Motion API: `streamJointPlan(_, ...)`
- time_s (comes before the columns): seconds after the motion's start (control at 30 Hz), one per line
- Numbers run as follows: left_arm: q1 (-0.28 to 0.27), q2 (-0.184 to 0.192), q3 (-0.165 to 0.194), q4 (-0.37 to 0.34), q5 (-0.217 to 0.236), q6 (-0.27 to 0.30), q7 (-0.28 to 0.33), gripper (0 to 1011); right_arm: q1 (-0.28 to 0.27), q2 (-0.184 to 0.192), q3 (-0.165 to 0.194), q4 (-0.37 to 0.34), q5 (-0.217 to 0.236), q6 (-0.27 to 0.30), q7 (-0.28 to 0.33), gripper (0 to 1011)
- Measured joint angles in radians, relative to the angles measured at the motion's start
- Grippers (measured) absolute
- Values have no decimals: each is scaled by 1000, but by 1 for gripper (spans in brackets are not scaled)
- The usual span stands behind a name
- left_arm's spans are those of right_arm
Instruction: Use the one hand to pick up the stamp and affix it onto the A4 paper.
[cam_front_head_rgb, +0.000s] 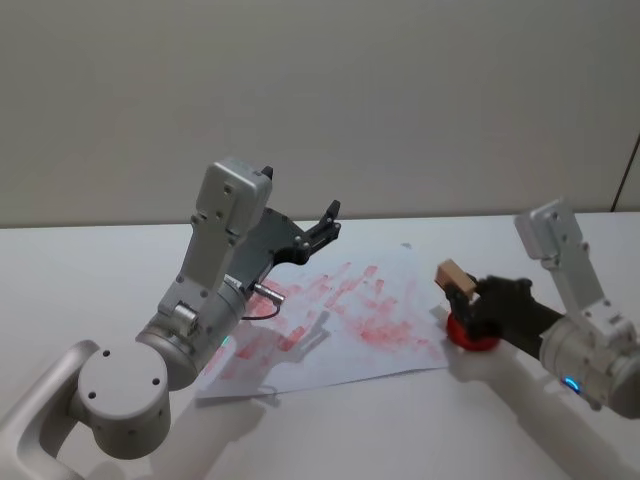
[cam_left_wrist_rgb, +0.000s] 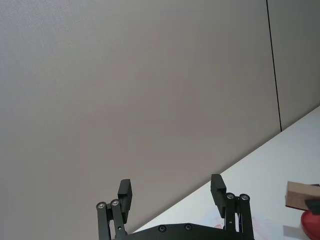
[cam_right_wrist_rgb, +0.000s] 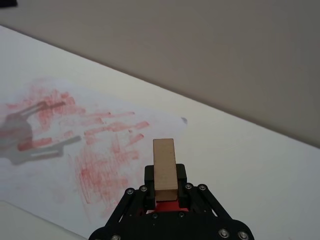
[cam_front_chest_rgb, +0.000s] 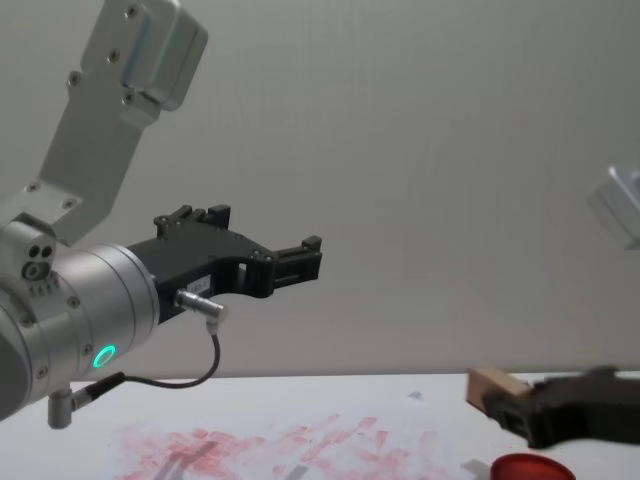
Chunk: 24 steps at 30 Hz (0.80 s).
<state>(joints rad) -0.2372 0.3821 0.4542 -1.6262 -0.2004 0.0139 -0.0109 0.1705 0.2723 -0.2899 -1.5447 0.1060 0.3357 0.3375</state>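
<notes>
Left arm, raised with elbow bent, left gripper (cam_front_head_rgb: 328, 222) roughly level, fingers spread apart and holding nothing; right arm, reaching in low, right gripper (cam_front_head_rgb: 465, 293) clamped on the stamp (cam_front_head_rgb: 452, 273).

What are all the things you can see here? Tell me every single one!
pale tan wooden stamp block: one, tan, held off the table in the right tool, near the paper's right edge.
white A4 paper sheet: one, white with smudged red ink marks, flat on the middle of the table.
round red ink pad: one, red, on the table just right of the paper.
white table: one, white, under everything.
left tool: one, black, open, raised above the paper on a silver-grey arm.
right tool: one, black, shut on the stamp, above the ink pad.
</notes>
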Motion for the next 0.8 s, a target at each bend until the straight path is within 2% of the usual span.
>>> streamJointPlan(0.2, 0, 0, 0, 0, 0, 0, 0, 1001, 32, -15, -9, 12, -15, -39, 50, 216)
streamJointPlan(0.43, 0, 0, 0, 0, 0, 0, 0, 1001, 86, -46, -27, 56, -26, -78, 140, 216)
streamJointPlan(0.6, 0, 0, 0, 0, 0, 0, 0, 1001, 116, -65, -38, 94, -28, -80, 193, 216)
streamJointPlan(0.8, 0, 0, 0, 0, 0, 0, 0, 1001, 146, -84, -53, 141, -37, -55, 244, 216)
